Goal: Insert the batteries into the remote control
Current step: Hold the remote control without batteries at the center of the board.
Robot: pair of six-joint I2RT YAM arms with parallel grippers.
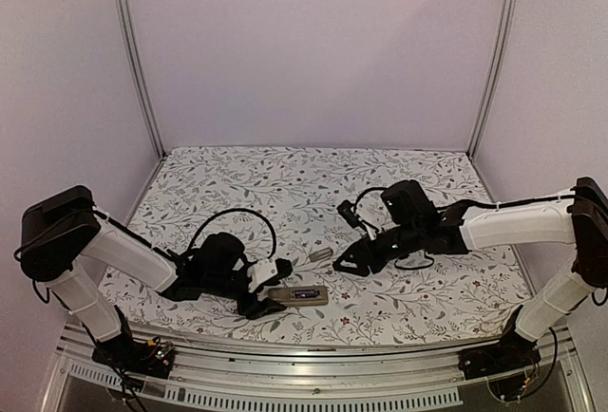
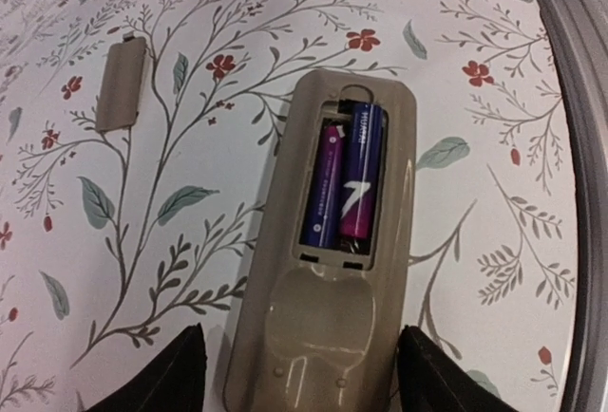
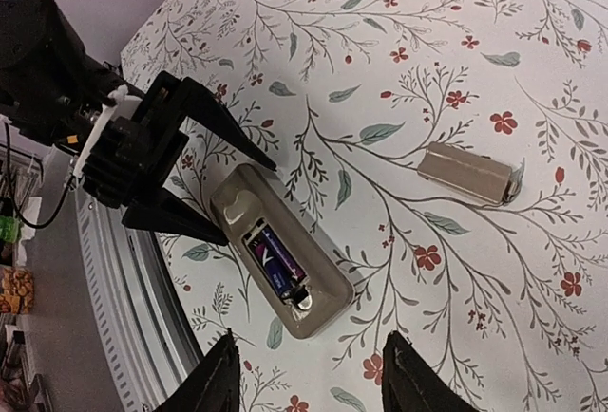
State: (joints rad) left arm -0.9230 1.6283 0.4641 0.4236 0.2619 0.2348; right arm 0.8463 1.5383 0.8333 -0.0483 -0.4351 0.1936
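The remote control (image 1: 306, 295) lies back up near the table's front edge. Its battery recess is uncovered. Two purple-blue batteries (image 2: 344, 179) lie side by side in the recess; they also show in the right wrist view (image 3: 275, 258). My left gripper (image 1: 275, 296) is open, with its fingers on either side of the remote's near end (image 2: 323, 336) and a small gap on each side. My right gripper (image 1: 344, 262) is open and empty, above the cloth just beyond the remote (image 3: 280, 251).
The small greyish-tan cover piece (image 1: 318, 255) lies on the flowered cloth beyond the remote, and shows in both wrist views (image 2: 122, 83) (image 3: 465, 173). The table's metal front rail (image 2: 570, 99) runs close beside the remote.
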